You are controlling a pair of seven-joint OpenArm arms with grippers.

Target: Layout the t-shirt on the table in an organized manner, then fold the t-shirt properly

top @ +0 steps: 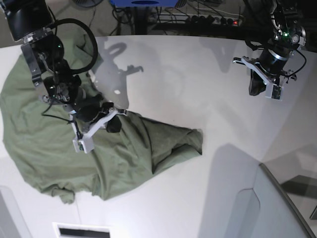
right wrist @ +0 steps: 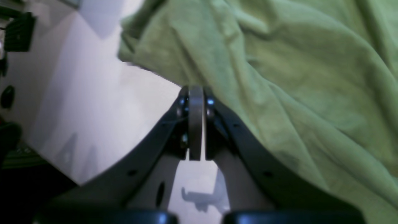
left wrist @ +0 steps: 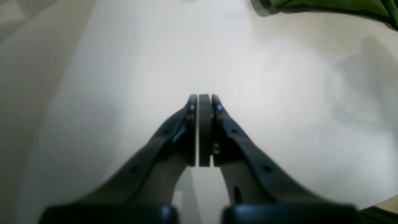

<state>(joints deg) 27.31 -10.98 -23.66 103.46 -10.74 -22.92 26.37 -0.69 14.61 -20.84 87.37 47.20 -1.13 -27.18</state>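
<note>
over the crumpled t-shirt (top: pixel 59 148) my right gripper (right wrist: pixel 196 93) hangs clenched and empty, left gripper (left wrist: pixel 204 99) likewise over bare table (top: pixel 198 74); layout unstarted, i'd open and pinch an edge next.

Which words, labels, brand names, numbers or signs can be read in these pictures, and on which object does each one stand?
None can be read.
The t-shirt shows plain green cloth; no neck label or print is in view.
The table is bare white, without markings.
The left gripper and the right gripper carry no legible lettering.
Green and red lights glow on equipment at the far edge, but no text shows there.
</note>
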